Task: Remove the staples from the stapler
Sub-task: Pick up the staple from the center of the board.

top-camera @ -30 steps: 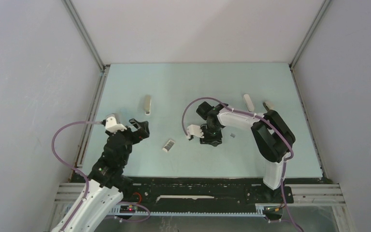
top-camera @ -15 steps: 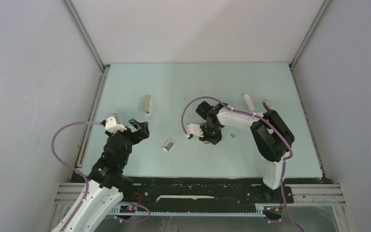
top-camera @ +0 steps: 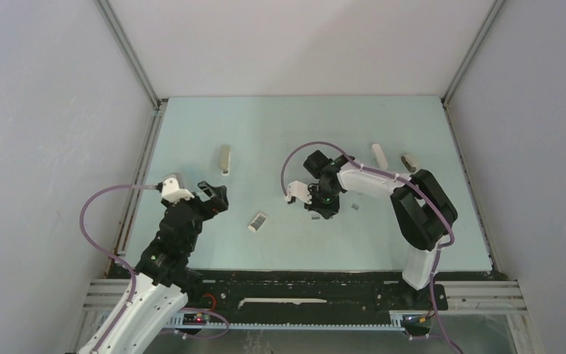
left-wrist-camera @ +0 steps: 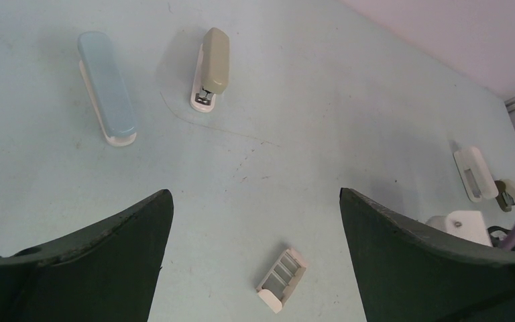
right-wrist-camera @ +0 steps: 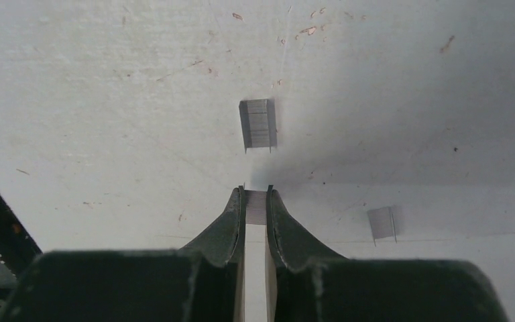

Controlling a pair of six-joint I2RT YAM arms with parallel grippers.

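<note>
Our right gripper (right-wrist-camera: 255, 193) pinching a staple strip (right-wrist-camera: 255, 209), second strip (right-wrist-camera: 257, 124) just ahead, third strip (right-wrist-camera: 381, 223) off to one side, our left gripper (left-wrist-camera: 255, 193) spread wide

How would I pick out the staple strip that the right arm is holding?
Find the right fingers, nearly closed low over the pale table. Pinched between their tips sits a short grey staple strip. Two loose strips lie on the table, one ahead and one to the side; only this one is gripped.
</note>
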